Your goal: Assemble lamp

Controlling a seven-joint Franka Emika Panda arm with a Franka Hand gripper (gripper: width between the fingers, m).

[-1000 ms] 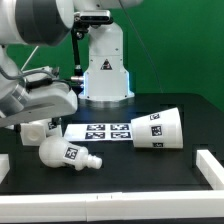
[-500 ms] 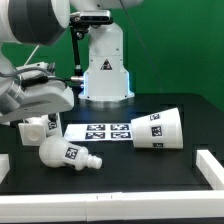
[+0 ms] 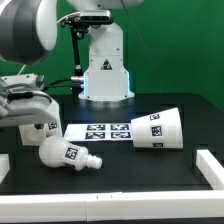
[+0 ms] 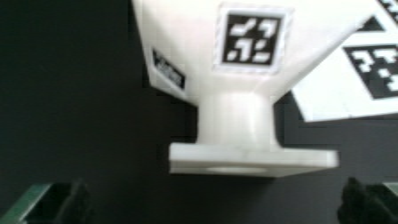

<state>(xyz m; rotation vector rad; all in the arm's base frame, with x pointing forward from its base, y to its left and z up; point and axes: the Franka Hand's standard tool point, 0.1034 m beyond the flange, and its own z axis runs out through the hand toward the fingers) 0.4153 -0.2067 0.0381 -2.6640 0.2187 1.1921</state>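
The white lamp base (image 3: 41,128) lies on the black table at the exterior view's left, and my arm's hand hangs right above it. In the wrist view the base (image 4: 240,90) fills the middle, with a square tag on its wide part and a flanged end pointing toward my gripper (image 4: 210,203). The gripper is open and empty; its dark fingertips (image 4: 43,200) stand wide apart on either side, clear of the base. The round bulb (image 3: 63,153) lies in front of the base. The tapered shade (image 3: 158,129) lies on its side at the right.
The marker board (image 3: 100,131) lies flat between the base and the shade; a corner of it shows in the wrist view (image 4: 365,75). The white robot pedestal (image 3: 105,70) stands behind. White rails (image 3: 211,168) edge the table at the front and right.
My arm has swung toward the exterior view's left and the hand has stayed at about the same height. The base, bulb and shade have not moved.
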